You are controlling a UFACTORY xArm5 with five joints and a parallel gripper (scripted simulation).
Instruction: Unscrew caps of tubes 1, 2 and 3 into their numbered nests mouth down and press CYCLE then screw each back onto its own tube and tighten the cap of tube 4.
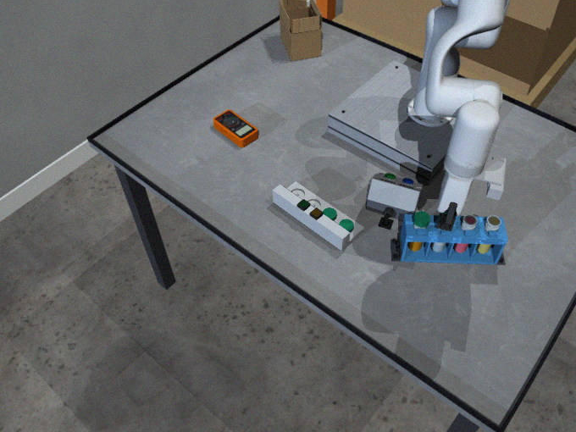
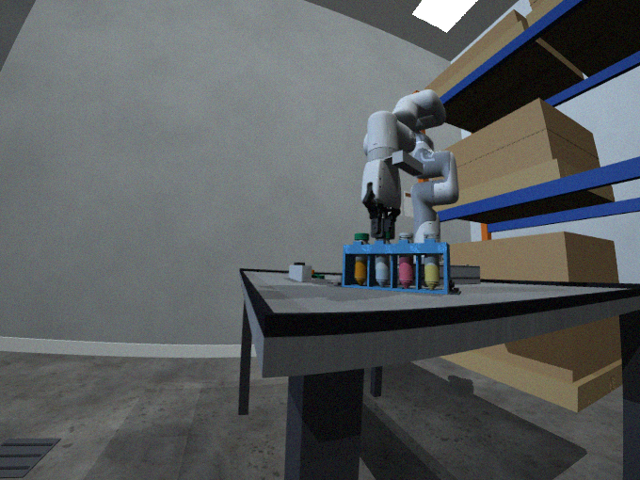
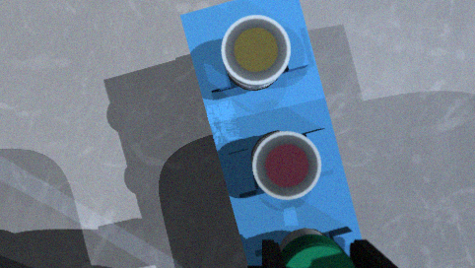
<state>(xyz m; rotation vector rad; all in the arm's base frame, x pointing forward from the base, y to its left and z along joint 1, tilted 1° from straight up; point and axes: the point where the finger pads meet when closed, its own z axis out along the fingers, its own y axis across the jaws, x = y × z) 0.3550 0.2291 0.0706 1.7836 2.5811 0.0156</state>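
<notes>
Claw (image 1: 446,220) pointing straight down, the arm pinches a green cap (image 3: 311,251) on a tube in the blue decapping station (image 1: 451,252), apparently so it can twist it, while two green caps (image 1: 337,218) sit in the cap tray (image 1: 307,223) nearby.

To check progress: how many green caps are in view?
4. Two green caps lie in the cap tray; a third cap sits on the end tube of the blue rack; a fourth cap is between the fingers, on the next tube.
</notes>
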